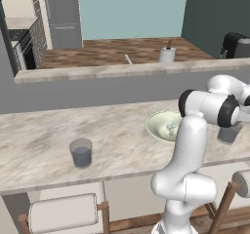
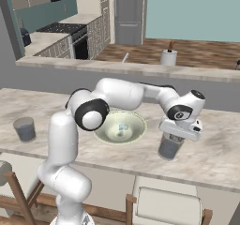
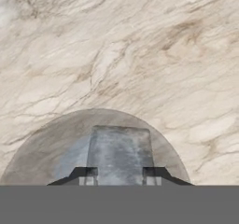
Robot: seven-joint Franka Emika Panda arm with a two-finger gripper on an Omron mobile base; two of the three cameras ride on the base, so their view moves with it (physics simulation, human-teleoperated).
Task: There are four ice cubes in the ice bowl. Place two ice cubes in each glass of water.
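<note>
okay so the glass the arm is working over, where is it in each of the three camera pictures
Left base view: the glass stands at the right edge, mostly visible below the arm, right of the ice bowl.
Right base view: right of centre, directly under the gripper, right of the bowl.
Hand view: its round rim arcs across the bottom, seen from above, on the marble counter.
Shared landmark: the ice bowl in both base views.

Ice cube (image 3: 120, 155) over right glass (image 2: 169, 146), seemingly gripped.

Even, soft rendered light; faint shadows; hand view perhaps blurred.
</note>
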